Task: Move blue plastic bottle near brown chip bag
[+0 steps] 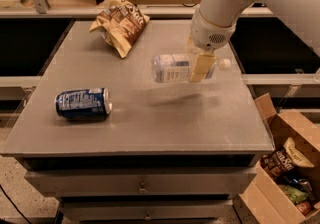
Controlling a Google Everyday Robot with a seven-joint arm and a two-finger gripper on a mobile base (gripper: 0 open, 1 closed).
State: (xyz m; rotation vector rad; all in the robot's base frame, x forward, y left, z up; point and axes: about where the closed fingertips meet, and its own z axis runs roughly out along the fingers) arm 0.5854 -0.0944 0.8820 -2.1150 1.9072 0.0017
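Observation:
The blue plastic bottle (pixel 172 68) is held sideways in the air above the grey table (pixel 150 123), its white cap pointing right and its shadow on the tabletop below. My gripper (pixel 201 66) hangs from the white arm at the upper right and is shut on the bottle near its cap end. The brown chip bag (pixel 119 24) lies at the table's far left, up and left of the bottle, with a clear gap between them.
A dark blue soda can (pixel 83 103) lies on its side at the table's left front. An open cardboard box (pixel 287 168) with snack packets stands on the floor at the right. A counter with racks runs behind the table.

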